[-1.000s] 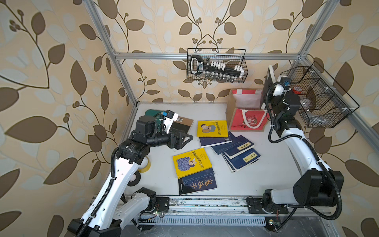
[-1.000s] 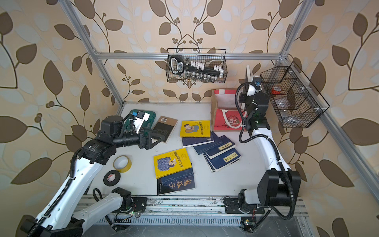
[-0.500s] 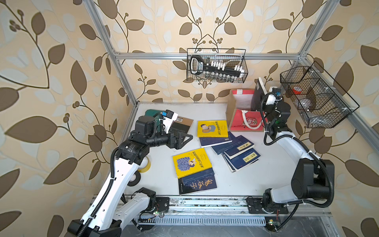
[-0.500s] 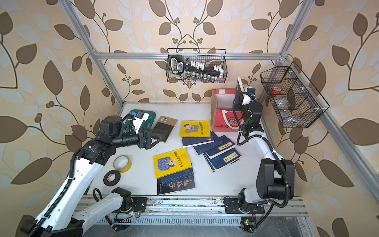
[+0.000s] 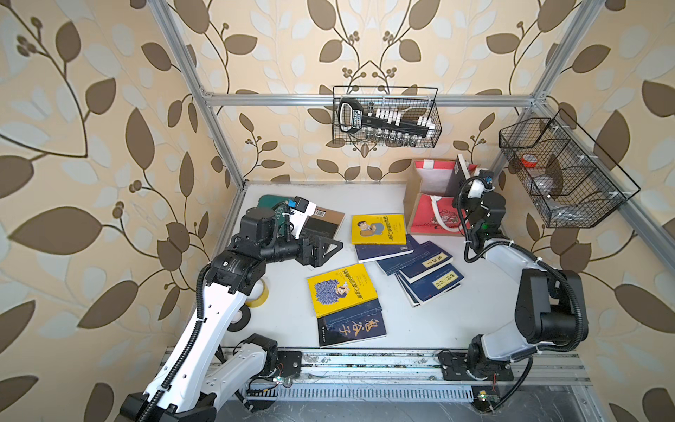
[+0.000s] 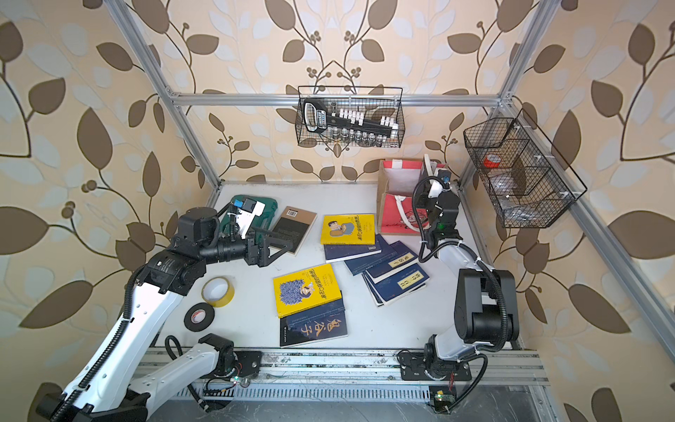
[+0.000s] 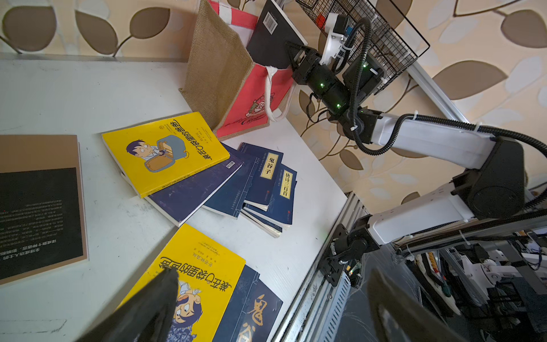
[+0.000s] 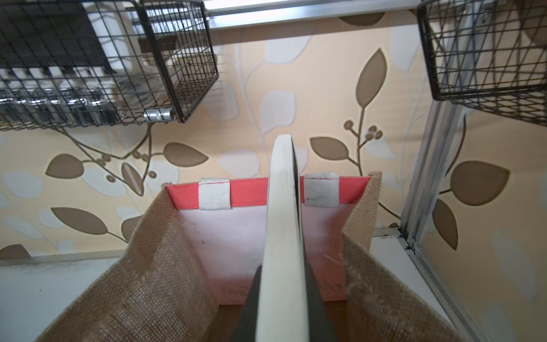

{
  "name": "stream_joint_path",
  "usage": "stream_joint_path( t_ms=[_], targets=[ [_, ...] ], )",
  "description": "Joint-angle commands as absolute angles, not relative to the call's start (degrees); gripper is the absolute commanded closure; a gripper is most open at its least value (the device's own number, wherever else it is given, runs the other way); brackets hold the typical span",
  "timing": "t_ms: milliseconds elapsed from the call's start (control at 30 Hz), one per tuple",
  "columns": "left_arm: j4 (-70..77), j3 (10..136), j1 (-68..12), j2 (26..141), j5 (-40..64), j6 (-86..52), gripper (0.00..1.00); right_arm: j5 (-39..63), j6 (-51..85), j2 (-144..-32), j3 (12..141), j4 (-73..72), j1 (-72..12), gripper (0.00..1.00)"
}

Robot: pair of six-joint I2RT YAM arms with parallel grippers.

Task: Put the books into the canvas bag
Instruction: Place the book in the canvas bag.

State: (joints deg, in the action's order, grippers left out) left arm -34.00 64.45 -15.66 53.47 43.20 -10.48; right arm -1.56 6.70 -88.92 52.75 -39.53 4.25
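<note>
The canvas bag point(image 5: 429, 219) stands open at the back right, with jute sides point(image 8: 165, 266) and a red front point(image 7: 251, 97). My right gripper point(image 8: 282, 272) is shut on a dark book point(image 7: 272, 32), held upright on edge in the bag's mouth, pages point(image 8: 284, 222) facing the wrist camera. My left gripper point(image 5: 330, 248) hovers open and empty above the table's left part. On the table lie a yellow cartoon book point(image 5: 378, 228), fanned navy books point(image 5: 427, 277), a second yellow book point(image 5: 341, 290) on a dark blue one point(image 5: 352, 327), and a black, tan-edged book point(image 6: 294, 230).
A green tool case point(image 6: 268, 212) lies at the back left behind the left wrist. Yellow tape point(image 6: 218, 291) and black tape point(image 6: 199, 317) sit front left. One wire basket point(image 5: 385, 117) hangs on the back wall, another point(image 5: 562, 171) on the right, close to the right arm.
The right arm has moved down, lowering the book into the bag's opening. The left arm has not moved.
</note>
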Motion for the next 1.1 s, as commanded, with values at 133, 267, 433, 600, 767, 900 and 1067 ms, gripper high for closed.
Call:
stream_joint_path(
  t_ms=[133, 267, 433, 600, 767, 900, 1067],
  targets=[
    [-31.9, 64.4, -15.2, 52.7, 44.2, -9.8, 0.01, -5.4, 9.4, -90.2, 54.2, -40.9, 4.7, 1.0],
    [-32.0, 64.2, -15.2, 52.6, 44.0, -9.8, 0.01, -5.6, 9.1, -91.3, 55.7, -37.7, 4.8, 1.0],
    [-32.0, 64.2, -15.2, 52.6, 43.9, -9.9, 0.01, -6.2, 8.2, -92.3, 58.0, -33.2, 4.8, 0.97],
    [-31.8, 64.2, -15.2, 52.5, 43.9, -10.0, 0.01, -7.1, 8.0, -93.2, 59.4, -29.9, 5.0, 0.94],
    [-31.4, 64.1, -15.2, 52.5, 43.9, -10.3, 0.01, -8.8, 9.3, -93.9, 61.1, -26.3, 5.4, 0.86],
    [-31.3, 64.0, -15.2, 52.3, 43.9, -10.3, 0.01, -8.7, 9.8, -94.2, 62.3, -24.2, 6.0, 0.79],
    [-31.2, 63.9, -15.2, 52.2, 43.8, -10.3, 0.01, -8.5, 10.2, -94.2, 63.2, -22.3, 6.4, 0.66]
  ],
)
